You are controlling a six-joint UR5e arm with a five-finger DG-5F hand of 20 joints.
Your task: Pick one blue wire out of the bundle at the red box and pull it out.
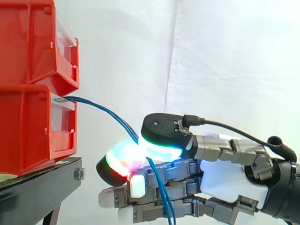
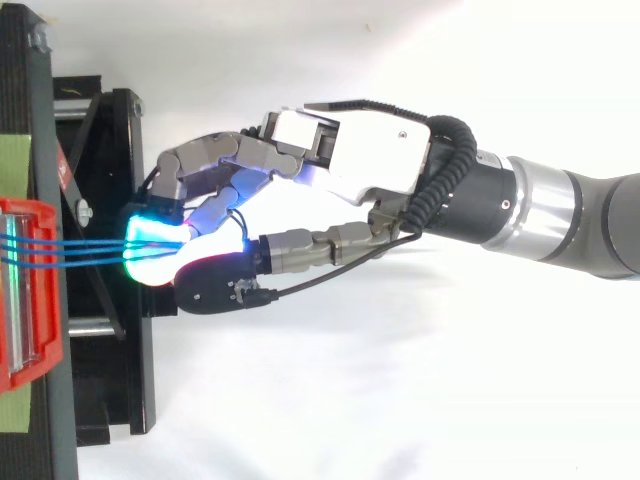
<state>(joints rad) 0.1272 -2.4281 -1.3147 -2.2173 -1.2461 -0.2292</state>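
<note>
Blue wires [image 1: 104, 109] run from the lower red box [image 1: 33, 131] to our hand [image 1: 225, 178], where its glowing pads [image 1: 161, 149] pinch them. We should check that only one is held, then pull level, away from the box.

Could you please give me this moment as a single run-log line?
hand: pinching blue wires between pads | wires: run from lower red bin, hang below hand | number pinched: cannot tell
</note>
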